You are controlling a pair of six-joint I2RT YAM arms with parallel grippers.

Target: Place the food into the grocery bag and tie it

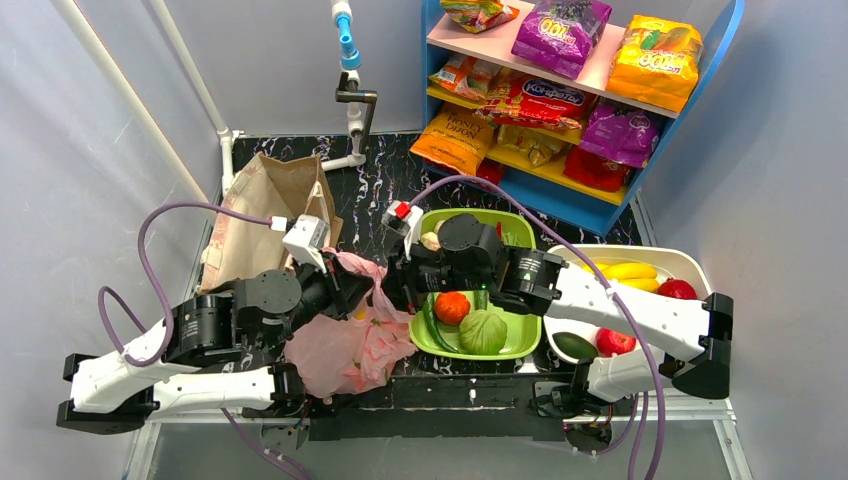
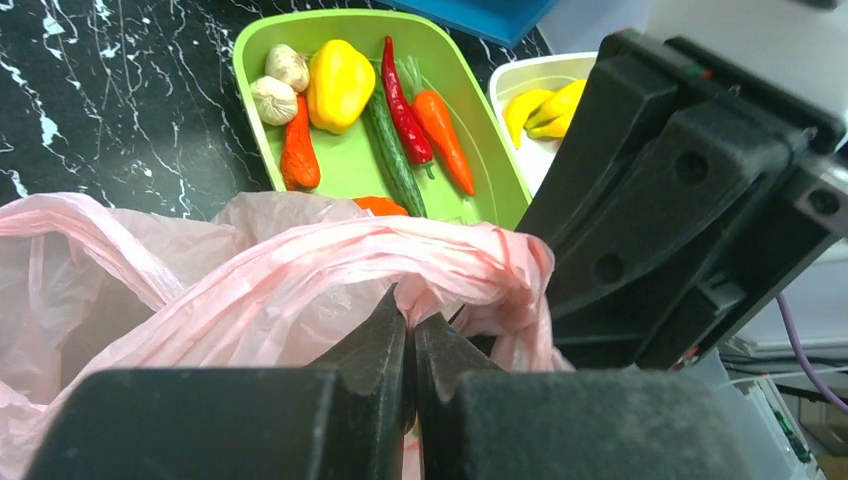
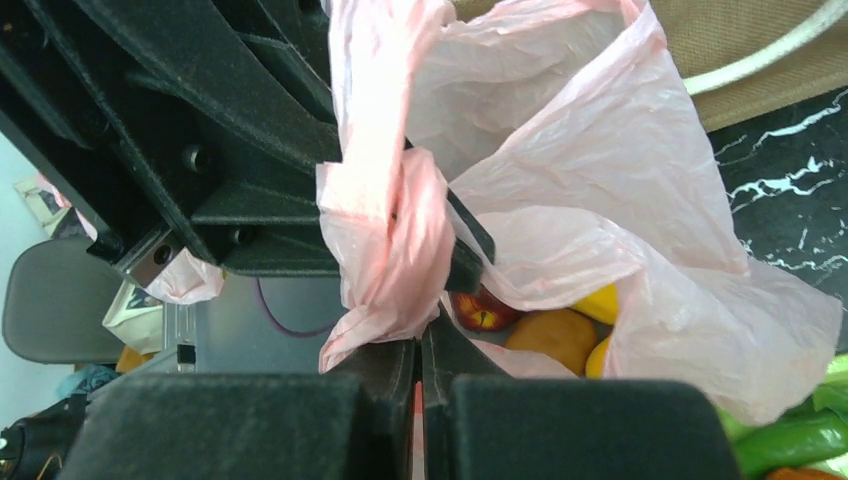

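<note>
The pink grocery bag (image 1: 345,350) lies on the black table between my arms. My left gripper (image 1: 345,292) is shut on a bunched handle of the bag (image 2: 330,255); its fingertips (image 2: 410,322) pinch the pink plastic. My right gripper (image 1: 397,290) is shut on the other handle, a twisted pink strand (image 3: 385,230) that runs up from its fingertips (image 3: 420,338). The two grippers are close together above the bag's mouth. Inside the bag, the right wrist view shows a red apple (image 3: 482,308), an orange-brown fruit (image 3: 552,338) and a yellow fruit (image 3: 600,300).
A green tray (image 1: 523,348) with a tomato, a cabbage and other vegetables sits right of the bag. A white tray (image 1: 690,262) holds bananas and apples. A brown paper bag (image 1: 265,210) stands at the back left. A blue shelf (image 1: 590,205) carries snack packets.
</note>
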